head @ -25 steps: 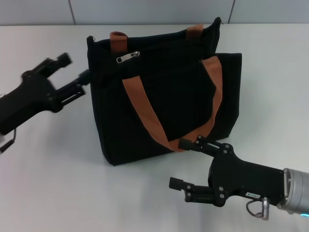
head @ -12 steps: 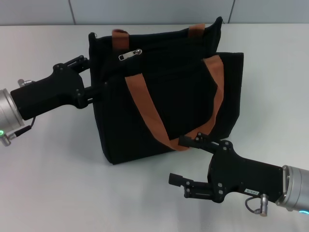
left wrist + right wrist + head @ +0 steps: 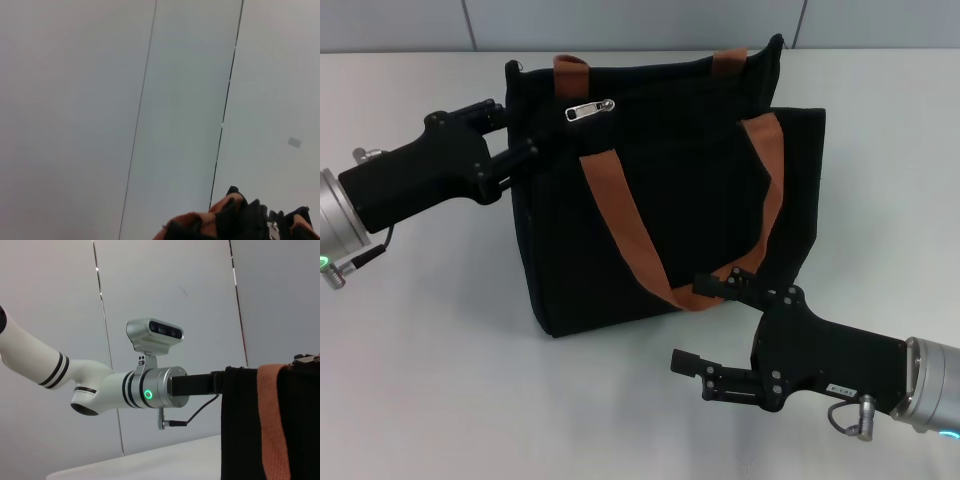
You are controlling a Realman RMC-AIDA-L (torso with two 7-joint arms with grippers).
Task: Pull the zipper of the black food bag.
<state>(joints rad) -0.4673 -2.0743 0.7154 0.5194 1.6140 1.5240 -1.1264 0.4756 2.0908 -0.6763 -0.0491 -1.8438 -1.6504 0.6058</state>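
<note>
The bag (image 3: 660, 190) stands upright on the white bench (image 3: 430, 400), with its orange-brown straps (image 3: 620, 215) draped over the front face. The zipper (image 3: 590, 108) lies near the left end of the top track, its silver tab exposed and not touched by either hand. The left hand (image 3: 515, 135) is placed at the bag's upper left corner, its fingers set apart with the corner edge between or just beside them; whether the fabric is actually clamped cannot be told. The right hand (image 3: 705, 325) is held low at the bag's front bottom edge, its fingers spread wide, the upper one touching or just beside the lower strap loop, and nothing is gripped. In the right wrist view the left arm (image 3: 100, 385) is seen reaching to the bag's side. The task is judged to be at an early stage: the bag is being braced, the tab is not yet grasped, and the full pull along the track remains.
</note>
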